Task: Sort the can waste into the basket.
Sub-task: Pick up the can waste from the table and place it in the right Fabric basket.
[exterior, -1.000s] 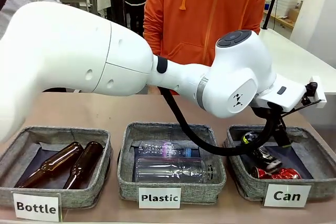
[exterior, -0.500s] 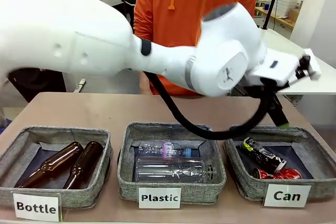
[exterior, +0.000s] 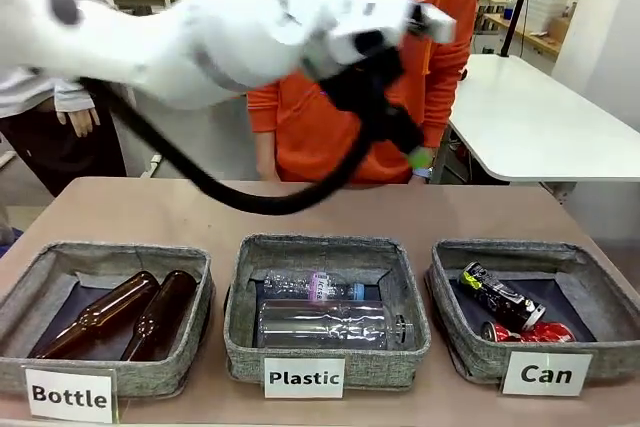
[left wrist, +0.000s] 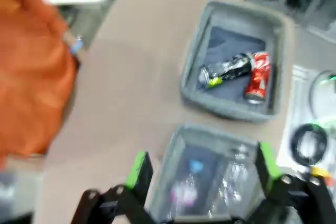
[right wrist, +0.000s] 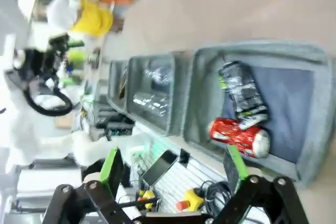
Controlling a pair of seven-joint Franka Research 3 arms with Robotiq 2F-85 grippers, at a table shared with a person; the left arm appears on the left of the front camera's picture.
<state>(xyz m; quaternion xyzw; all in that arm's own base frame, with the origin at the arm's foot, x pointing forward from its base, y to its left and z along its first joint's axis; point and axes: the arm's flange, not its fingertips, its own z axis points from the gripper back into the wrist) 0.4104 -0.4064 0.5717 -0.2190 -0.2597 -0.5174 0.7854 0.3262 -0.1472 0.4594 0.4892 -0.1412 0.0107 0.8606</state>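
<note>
the red can (exterior: 527, 331) and the black printed can (exterior: 500, 296) lie touching in the "can" basket (exterior: 600, 292) at the desk's (exterior: 200, 212) near right corner, beside the "plastic" basket (exterior: 240, 292). farther off, the left gripper (exterior: 405, 142) hangs above the desk, open and empty, before an orange-clad person (exterior: 460, 7). the right gripper (right wrist: 173, 169) is open too, carrying nothing.
</note>
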